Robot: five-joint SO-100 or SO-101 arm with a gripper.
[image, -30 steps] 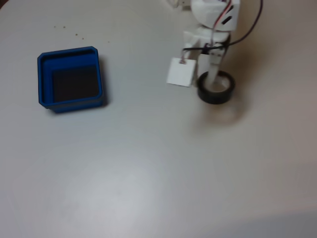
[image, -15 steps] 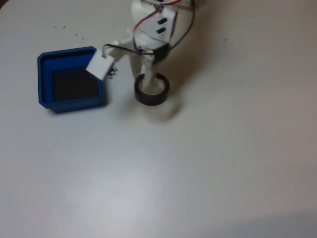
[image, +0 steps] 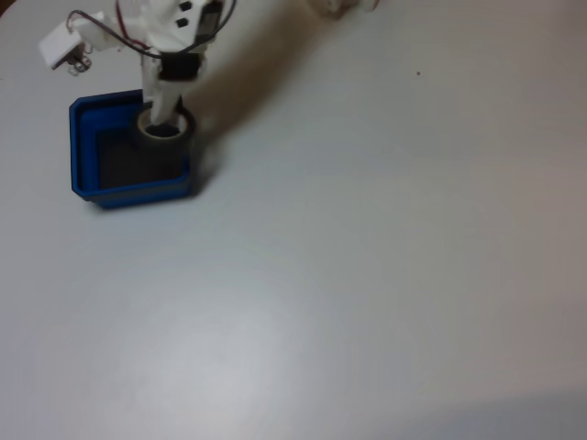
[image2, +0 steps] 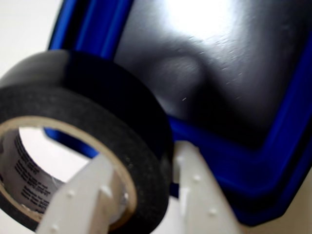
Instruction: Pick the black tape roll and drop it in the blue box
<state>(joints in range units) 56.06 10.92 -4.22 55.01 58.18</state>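
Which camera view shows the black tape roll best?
The wrist view: the black tape roll is close and sharp, with its beige core and one wall pinched by the tool. In the fixed view it is small, over the blue box.

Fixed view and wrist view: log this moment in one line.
phase: carry | gripper: shut on black tape roll | position: above blue box corner | release: pending
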